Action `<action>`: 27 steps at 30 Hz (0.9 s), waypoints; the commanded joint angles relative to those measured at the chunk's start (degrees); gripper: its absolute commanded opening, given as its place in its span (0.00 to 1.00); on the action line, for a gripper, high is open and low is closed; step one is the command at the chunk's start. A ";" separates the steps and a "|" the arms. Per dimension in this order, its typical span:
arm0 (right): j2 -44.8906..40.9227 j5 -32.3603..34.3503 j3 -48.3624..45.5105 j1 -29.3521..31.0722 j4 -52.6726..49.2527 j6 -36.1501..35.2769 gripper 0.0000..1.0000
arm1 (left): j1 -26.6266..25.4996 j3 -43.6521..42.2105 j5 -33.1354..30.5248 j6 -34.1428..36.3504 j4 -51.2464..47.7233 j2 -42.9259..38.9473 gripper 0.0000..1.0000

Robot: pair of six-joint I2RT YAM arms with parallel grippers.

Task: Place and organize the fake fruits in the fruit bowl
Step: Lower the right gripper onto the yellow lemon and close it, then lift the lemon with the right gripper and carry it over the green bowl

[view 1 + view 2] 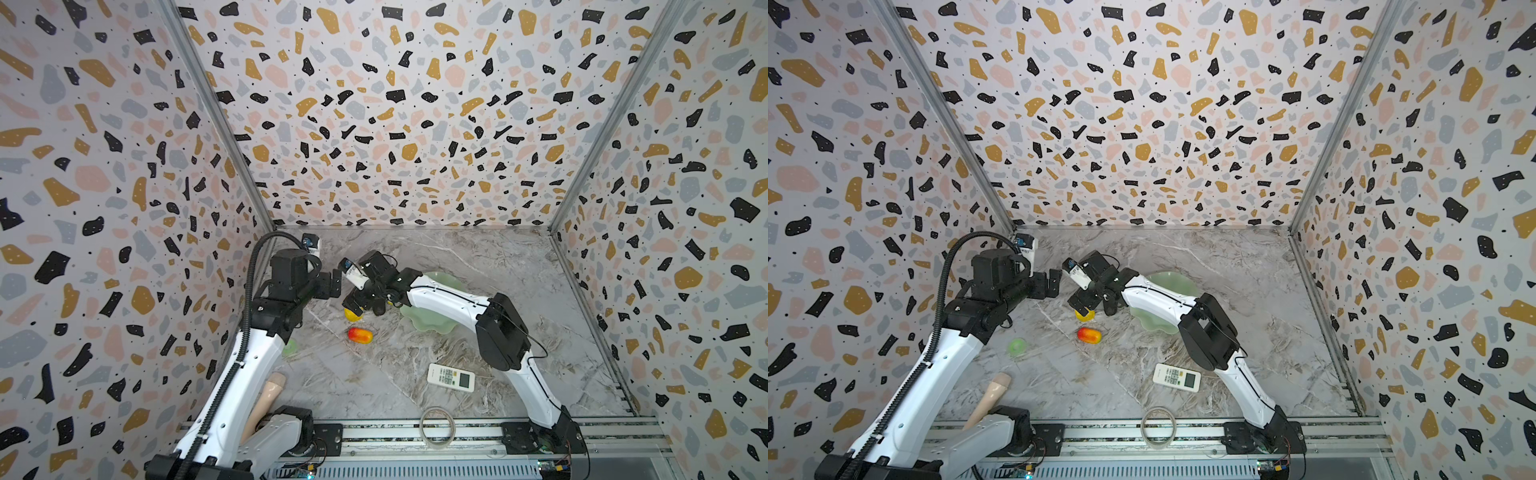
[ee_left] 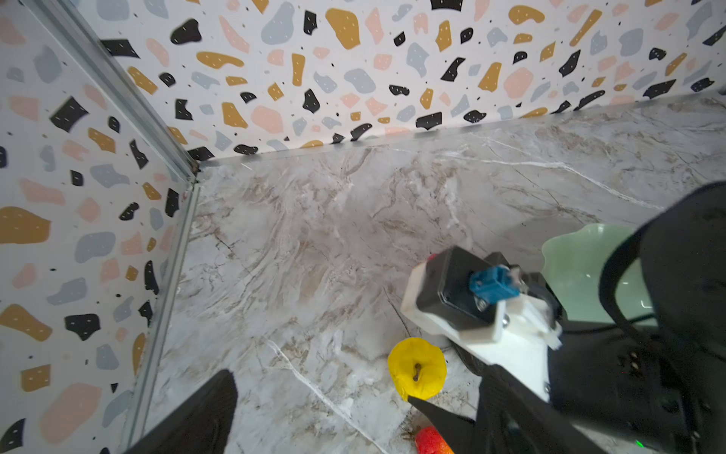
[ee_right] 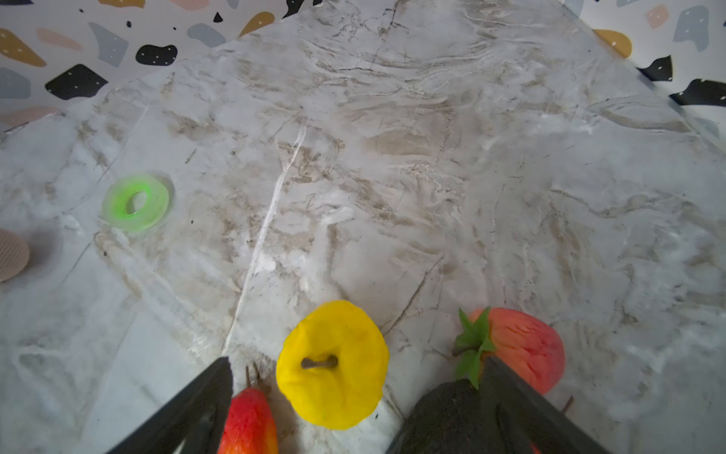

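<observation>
- right gripper (image 3: 357,359) low over marble table (image 1: 478,266), fingers spread wide, lumpy yellow fruit (image 3: 334,365) between them, gaps both sides, not gripped
- strawberry (image 3: 522,350) and black-brown oval (image 3: 444,416) crowd one finger, red-orange oval (image 1: 360,334) just beside the other
- all four on the marble, outside fruit bowl (image 1: 428,326)
- bowl partly under the right arm
- left gripper (image 2: 320,387) near, fingers apart, nothing between
- free marble behind and right of bowl — runs to terrazzo walls (image 1: 395,124) on three sides
- remote (image 1: 451,377) and green ring (image 1: 1017,346) nearer the front, tape ring (image 1: 436,427) on the front edge
</observation>
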 commanded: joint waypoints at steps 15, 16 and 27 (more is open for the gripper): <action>7.12 -4.33 6.72 0.08 -3.02 4.53 0.97 | 1.74 -2.81 4.19 0.87 3.17 -1.85 1.00; 7.10 -4.62 6.09 0.18 -2.44 4.86 0.95 | 1.83 -2.82 4.22 0.87 3.18 -1.76 1.00; 7.71 -7.15 4.18 0.34 0.02 6.54 0.79 | 2.78 -3.07 4.57 0.75 3.62 -1.02 1.00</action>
